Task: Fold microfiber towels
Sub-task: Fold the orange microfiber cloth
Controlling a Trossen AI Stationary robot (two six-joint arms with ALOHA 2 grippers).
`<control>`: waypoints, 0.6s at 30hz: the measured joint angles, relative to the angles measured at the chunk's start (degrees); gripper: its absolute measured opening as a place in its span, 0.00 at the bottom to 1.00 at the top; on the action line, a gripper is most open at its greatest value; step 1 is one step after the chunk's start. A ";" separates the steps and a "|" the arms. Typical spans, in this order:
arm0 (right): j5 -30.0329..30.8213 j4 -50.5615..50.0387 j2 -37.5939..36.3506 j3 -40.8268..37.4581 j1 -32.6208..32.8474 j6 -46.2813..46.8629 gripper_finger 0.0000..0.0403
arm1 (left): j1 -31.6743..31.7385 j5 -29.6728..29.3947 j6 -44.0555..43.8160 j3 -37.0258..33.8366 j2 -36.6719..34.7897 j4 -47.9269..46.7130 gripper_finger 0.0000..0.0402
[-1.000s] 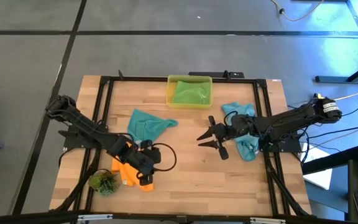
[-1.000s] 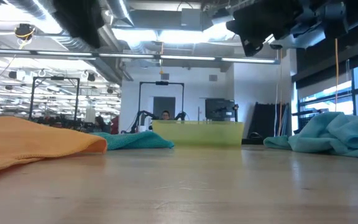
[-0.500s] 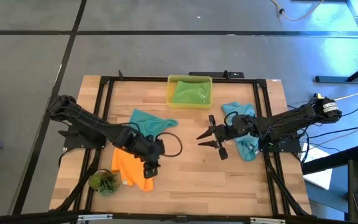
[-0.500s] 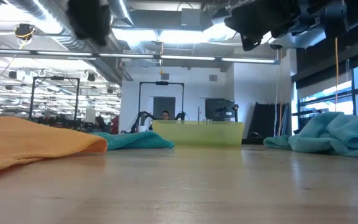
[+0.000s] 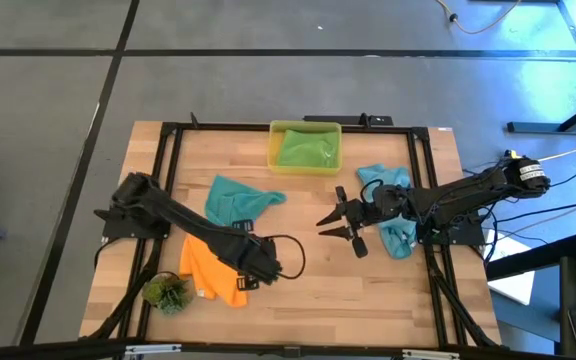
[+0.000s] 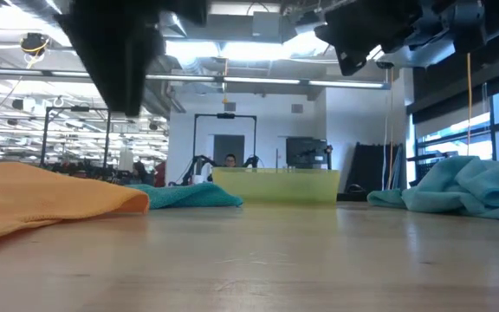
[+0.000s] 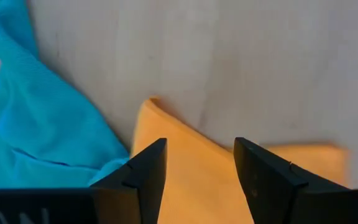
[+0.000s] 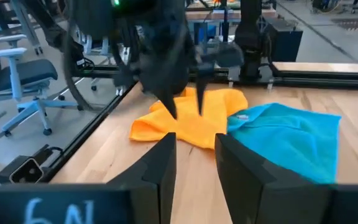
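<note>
While the left gripper (image 5: 240,281) hangs open and empty over the right edge of the crumpled orange microfiber towel (image 5: 208,272) at the wooden table's (image 5: 308,290) front-left, w/ right gripper (image 5: 334,228) idle mid-table, part-open, holding nothing, step looks like pre-fold; next: drop, pinch a corner.

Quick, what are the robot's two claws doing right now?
Left gripper: open, holding nothing, above the orange towel.
Right gripper: open, holding nothing.

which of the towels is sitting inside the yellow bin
The green towel is the one; it lies inside the yellow bin at the table's far edge. The orange towel and both teal towels lie on the bare tabletop.
</note>
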 joint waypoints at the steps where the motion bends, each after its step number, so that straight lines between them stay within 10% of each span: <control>1: 0.00 -0.24 0.00 0.01 0.27 0.41 0.28 | 0.23 -0.66 -0.21 -0.01 1.15 0.24 0.45; 18: 5.60 -1.47 0.02 0.00 6.98 2.95 0.28 | 9.79 1.25 5.97 -0.21 7.12 4.16 0.58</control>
